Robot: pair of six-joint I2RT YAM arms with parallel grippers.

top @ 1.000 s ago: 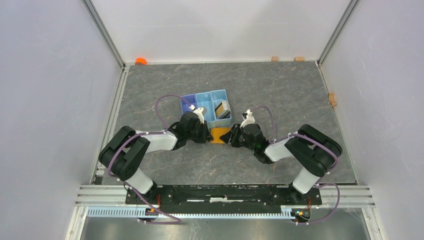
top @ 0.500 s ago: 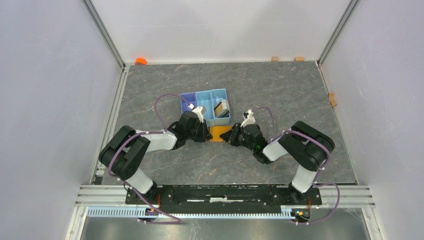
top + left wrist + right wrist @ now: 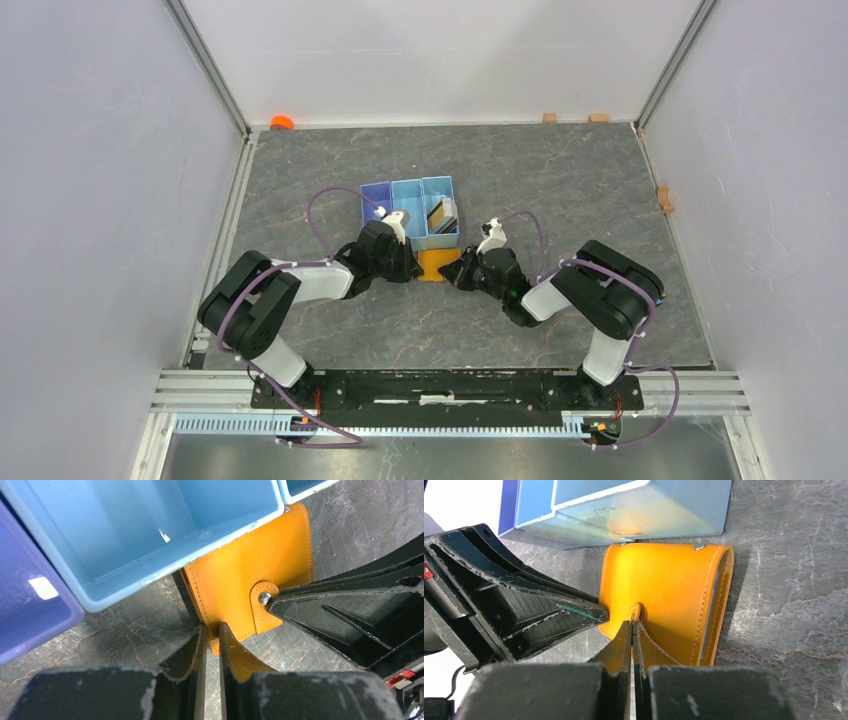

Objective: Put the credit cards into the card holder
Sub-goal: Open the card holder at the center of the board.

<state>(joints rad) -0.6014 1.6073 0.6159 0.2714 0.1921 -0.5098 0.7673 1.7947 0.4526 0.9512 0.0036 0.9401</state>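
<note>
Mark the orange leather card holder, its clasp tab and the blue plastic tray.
Orange leather card holder [image 3: 664,590]: right wrist view, top face.
Clasp tab [image 3: 263,617]: left wrist view, below snap.
Blue plastic tray [image 3: 165,567]: left wrist view, near rim.

Counted from my console — two grippers, one card holder [image 3: 433,264], one tray [image 3: 408,184].
I count one left gripper [image 3: 413,268] and one right gripper [image 3: 456,272]. The single blue tray has three compartments. The credit cards [image 3: 443,214] fill just one of these, too small for me to count. There is also one small orange object [image 3: 281,122] and at least three tan blocks [image 3: 549,117] — two on the back edge, one on the right.
</note>
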